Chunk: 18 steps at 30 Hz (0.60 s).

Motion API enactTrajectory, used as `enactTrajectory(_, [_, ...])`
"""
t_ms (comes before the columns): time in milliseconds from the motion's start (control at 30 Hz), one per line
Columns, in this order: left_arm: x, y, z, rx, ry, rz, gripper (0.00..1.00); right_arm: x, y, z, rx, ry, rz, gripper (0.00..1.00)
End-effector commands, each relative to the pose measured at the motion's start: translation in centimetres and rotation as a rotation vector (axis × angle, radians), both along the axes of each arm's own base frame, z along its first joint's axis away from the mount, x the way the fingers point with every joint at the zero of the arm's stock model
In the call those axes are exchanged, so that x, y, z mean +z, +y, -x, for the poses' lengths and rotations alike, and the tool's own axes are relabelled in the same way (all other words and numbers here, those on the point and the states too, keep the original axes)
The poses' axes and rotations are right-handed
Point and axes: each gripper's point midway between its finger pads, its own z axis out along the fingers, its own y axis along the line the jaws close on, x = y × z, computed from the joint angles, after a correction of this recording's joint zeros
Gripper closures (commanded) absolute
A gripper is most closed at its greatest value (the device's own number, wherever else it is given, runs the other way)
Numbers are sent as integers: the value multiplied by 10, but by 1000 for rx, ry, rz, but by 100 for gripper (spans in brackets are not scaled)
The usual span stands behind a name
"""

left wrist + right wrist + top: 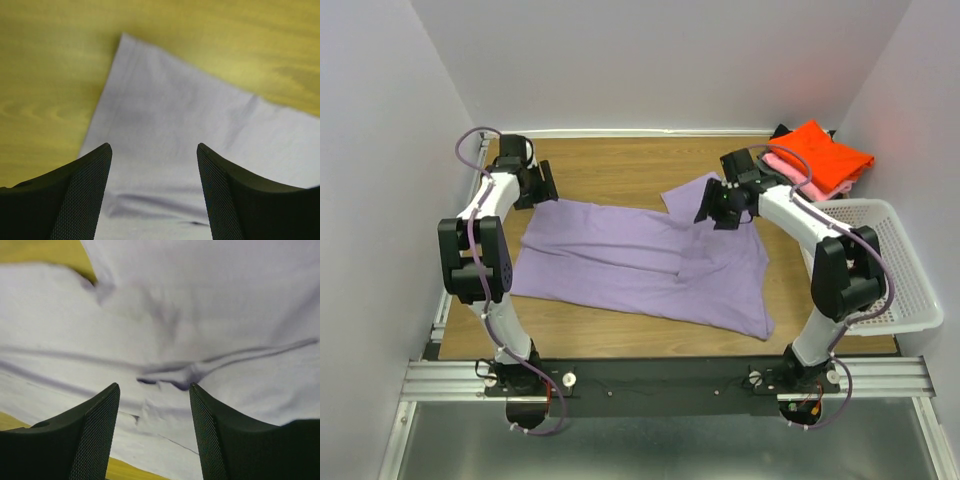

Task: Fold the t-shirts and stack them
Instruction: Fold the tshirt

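Pale walls [380, 150] enclose a wooden table [620, 165] on three sides.

Purple shirt [640, 265]: spread over the middle of the table and mostly flat. It is creased toward the right, where a flap or sleeve sticks out at the far edge. No fold has been made in it.

Finished stack: an orange shirt [825, 150] lies folded on a pink shirt [800, 172] at the far right corner, beside a white basket [910, 270].

Left gripper [542, 185]: over the shirt's far left corner. The wrist view shows the jaws well apart with bare cloth and table between them, so it holds nothing.

Right gripper [720, 205]: over the far right part of the shirt, near the flap. The jaws are parted above a raised wrinkle and nothing is gripped.

Step in hand, by judgement: the left arm is lined up on the far edge and the right is still in from it, getting ready to take hold for the first fold. The stack suggests this shirt is the last loose one.

Next move calls for:
- each gripper to come down onto its own point on the edge and pinch the cloth;
- the right to take the true edge, not only the wrinkle;
- both to lift evenly so the fold lands square.
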Motion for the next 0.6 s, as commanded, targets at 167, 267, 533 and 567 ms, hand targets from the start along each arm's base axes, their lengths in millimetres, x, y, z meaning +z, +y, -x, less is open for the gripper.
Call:
enactTrajectory(167, [4,8,-49,5,-35,-12,23,23,-40,-118,-115,-146,97,35])
enactTrajectory(267, [2,8,-55,-1,-45,-16,23,24,-53,-160,-131,-200,134,35])
enactTrajectory(533, [0,12,-59,31,-53,-31,23,-2,-74,-228,-122,-257,191,40])
enactTrajectory(567, [0,12,-59,35,-51,-26,23,4,-73,-237,-110,-284,190,40])
